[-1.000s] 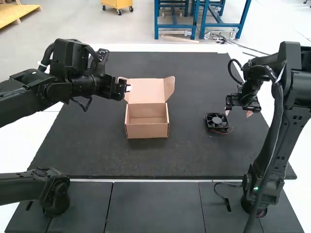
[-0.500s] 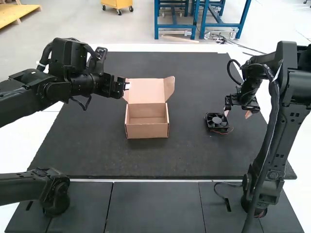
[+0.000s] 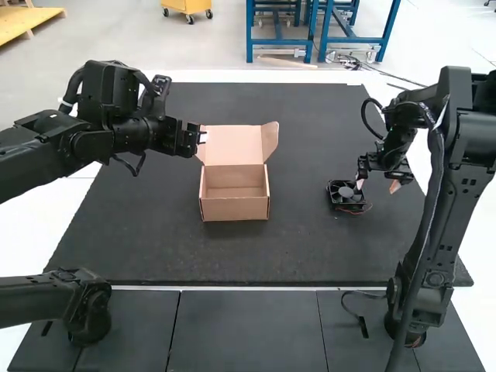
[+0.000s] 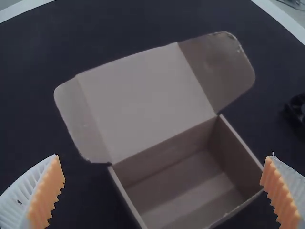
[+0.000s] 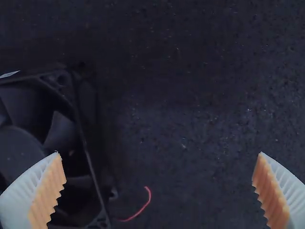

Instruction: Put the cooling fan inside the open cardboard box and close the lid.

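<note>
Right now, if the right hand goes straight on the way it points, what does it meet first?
Likely the cooling fan, whose frame lies under one finger. The other finger and the middle of the right hand are over bare mat. The height above it is unclear.

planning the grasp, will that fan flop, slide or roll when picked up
The fan looks like a rigid square frame lying flat, so it probably won't flex or roll. Its thin wire trails loose and may dangle or snag. The mostly hollow body suggests it's light.
</note>
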Tool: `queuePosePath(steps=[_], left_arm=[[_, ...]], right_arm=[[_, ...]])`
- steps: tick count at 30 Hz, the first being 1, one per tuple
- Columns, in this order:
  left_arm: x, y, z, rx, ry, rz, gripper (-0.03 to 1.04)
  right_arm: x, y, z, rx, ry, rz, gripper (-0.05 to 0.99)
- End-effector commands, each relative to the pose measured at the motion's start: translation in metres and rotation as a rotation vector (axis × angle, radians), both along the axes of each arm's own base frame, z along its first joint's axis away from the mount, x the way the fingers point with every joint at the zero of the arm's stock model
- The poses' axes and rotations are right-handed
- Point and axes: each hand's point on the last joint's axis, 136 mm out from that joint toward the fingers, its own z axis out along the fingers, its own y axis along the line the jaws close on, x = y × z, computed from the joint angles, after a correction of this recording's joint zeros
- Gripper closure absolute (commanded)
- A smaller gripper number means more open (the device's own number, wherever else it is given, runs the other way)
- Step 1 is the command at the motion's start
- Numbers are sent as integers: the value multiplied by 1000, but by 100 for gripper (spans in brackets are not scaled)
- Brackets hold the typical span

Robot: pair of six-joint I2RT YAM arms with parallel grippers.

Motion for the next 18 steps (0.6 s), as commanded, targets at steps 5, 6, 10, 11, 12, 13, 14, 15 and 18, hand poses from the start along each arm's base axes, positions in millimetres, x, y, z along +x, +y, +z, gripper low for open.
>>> queuePosePath(steps=[5, 6, 10, 11, 12, 13, 14, 15, 18], left_arm=[[1, 4, 3, -5, -10, 18, 4], [1, 4, 3, -5, -10, 18, 4], [1, 4, 2, -5, -9, 18, 4], [1, 4, 2, -5, -9, 18, 4], [1, 4, 2, -5, -9, 18, 4], [1, 4, 2, -5, -9, 18, 4], [1, 4, 2, -5, -9, 18, 4], [1, 4, 2, -4, -8, 18, 4], [1, 4, 3, -5, -9, 18, 4]], right_arm=[[-3, 4, -11, 14, 36, 7, 3], [-3, 4, -12, 14, 38, 7, 3], [-3, 4, -15, 15, 47, 6, 3], [-3, 5, -16, 15, 48, 7, 3], [-3, 4, -17, 14, 50, 7, 3], [-4, 5, -18, 14, 55, 7, 3], [-4, 4, -19, 15, 58, 6, 3], [-5, 4, -20, 13, 61, 9, 3], [-6, 4, -25, 11, 73, 8, 3]])
